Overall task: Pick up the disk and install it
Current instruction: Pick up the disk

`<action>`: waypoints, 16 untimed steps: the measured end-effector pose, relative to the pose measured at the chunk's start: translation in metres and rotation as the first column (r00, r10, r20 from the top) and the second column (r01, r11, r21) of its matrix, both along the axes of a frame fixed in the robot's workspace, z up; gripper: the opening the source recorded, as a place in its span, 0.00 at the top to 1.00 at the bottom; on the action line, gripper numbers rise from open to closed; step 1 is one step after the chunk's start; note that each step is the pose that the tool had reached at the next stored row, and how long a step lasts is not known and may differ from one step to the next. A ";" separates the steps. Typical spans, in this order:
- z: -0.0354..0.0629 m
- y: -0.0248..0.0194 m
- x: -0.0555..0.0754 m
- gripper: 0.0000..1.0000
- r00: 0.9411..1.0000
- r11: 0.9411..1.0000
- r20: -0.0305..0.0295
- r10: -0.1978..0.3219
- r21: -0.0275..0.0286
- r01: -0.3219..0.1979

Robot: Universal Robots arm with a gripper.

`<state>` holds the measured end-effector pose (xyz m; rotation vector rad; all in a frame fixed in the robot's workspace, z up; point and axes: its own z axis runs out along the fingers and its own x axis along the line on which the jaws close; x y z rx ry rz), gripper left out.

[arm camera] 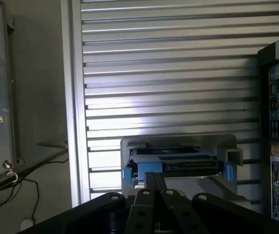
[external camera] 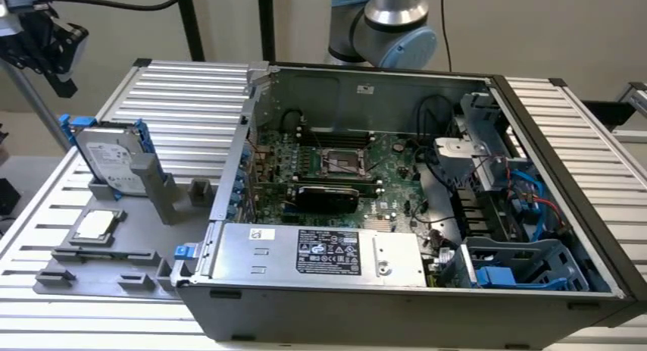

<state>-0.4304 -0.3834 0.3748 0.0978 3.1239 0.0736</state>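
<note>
Ribbed metal table [external camera: 192, 93], open computer case [external camera: 404, 108] on it. Disk [external camera: 109, 160] stands on edge in grey fixture [external camera: 96, 269], exterior view's left. Gripper [arm camera: 153, 176] hangs well above, disk dead ahead, long edge crosswise to the fingers. Fingers seemingly pressed together, empty.

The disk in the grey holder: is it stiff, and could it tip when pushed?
The disk looks like rigid metal, so likely stiff and heavy. Standing on edge in the grey holder, it might tip if pushed sideways.
</note>
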 end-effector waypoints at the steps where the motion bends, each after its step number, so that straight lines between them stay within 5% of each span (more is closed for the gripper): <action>1: 0.0001 0.0000 0.001 1.00 1.000 1.000 0.000 0.002 0.000 -0.002; 9: -0.0020 0.0000 0.009 1.00 0.996 0.996 -0.002 0.093 0.000 -0.093; 16: -0.0038 0.0000 0.009 1.00 0.976 0.976 -0.002 0.219 0.000 -0.219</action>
